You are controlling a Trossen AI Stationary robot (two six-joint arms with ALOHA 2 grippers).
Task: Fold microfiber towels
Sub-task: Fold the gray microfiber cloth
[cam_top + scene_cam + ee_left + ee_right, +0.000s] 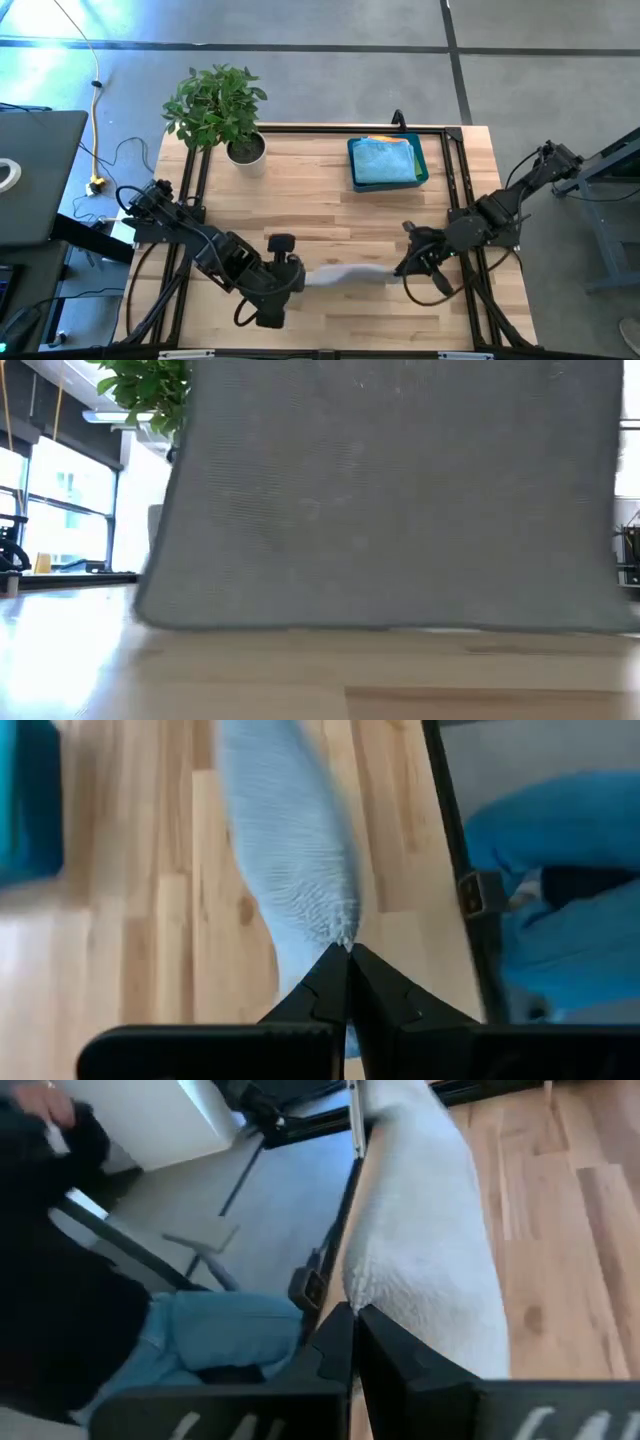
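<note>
A grey microfiber towel (345, 276) is stretched between my two grippers above the table's near edge. In the low view the towel (390, 500) hangs like a flat curtain, its lower edge close to the tabletop; whether it touches, I cannot tell. My left gripper (303, 279) is shut on its left end and my right gripper (400, 270) is shut on its right end. More folded towels, a light blue one on top, lie in the blue bin (421, 170) at the far right. My left gripper pinches the towel's upper left end (335, 925) between its two shut fingers, slanting down at it from the table's left. The cloth bunches into fine pleats at the fingertips and spreads out beyond them. My right gripper pinches the towel's upper right end (385, 1295) between its two shut fingers, coming nearly level from the table's right. The cloth runs away from the fingertips as a broad band toward the other arm, and the towel hangs below the hold.
A potted plant (215, 105) stands at the far left of the table. A black frame rail (330, 128) runs around the tabletop. A person in blue trousers (210, 1335) sits just past the table's near edge.
</note>
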